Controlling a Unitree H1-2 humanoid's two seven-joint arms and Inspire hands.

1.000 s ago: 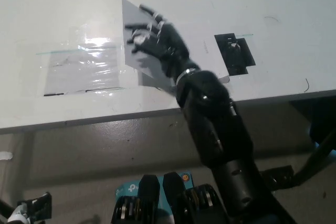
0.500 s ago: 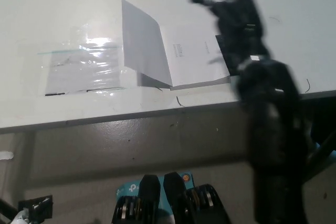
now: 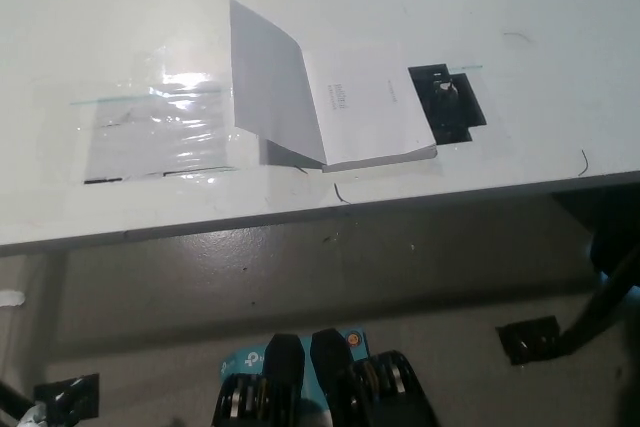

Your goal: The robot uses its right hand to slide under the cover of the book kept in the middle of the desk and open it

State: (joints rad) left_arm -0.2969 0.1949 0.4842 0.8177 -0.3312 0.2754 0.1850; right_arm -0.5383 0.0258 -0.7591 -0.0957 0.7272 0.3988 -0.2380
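Now, in the head view, only a bit of the left robot hand appears, in the bottom-left corner of the picture, so whether either one is open, closed or gripping something cannot be told.

On the white tabletop [image 3: 120, 7] the book [image 3: 345, 112] lies near the middle, a little toward the near edge. Its cover [image 3: 268, 87] stands raised, tilted up and leaning toward the robot's left, hinged along the book's left side. Under it, the first white page [image 3: 365, 107] is exposed, with a small block of dark print near its centre, too small to read. The raised cover throws a dark shadow on the tabletop just below its lower edge.

Just beside the book on its right side, a black rectangular patch [image 3: 448, 102] lies flat on the tabletop, touching or nearly touching the book's edge. To the robot's left of the book, a clear, shiny plastic sheet [image 3: 160, 127] lies flat, catching a bright glare.

Below the tabletop's near edge, a grey floor [image 3: 180, 297] shows.
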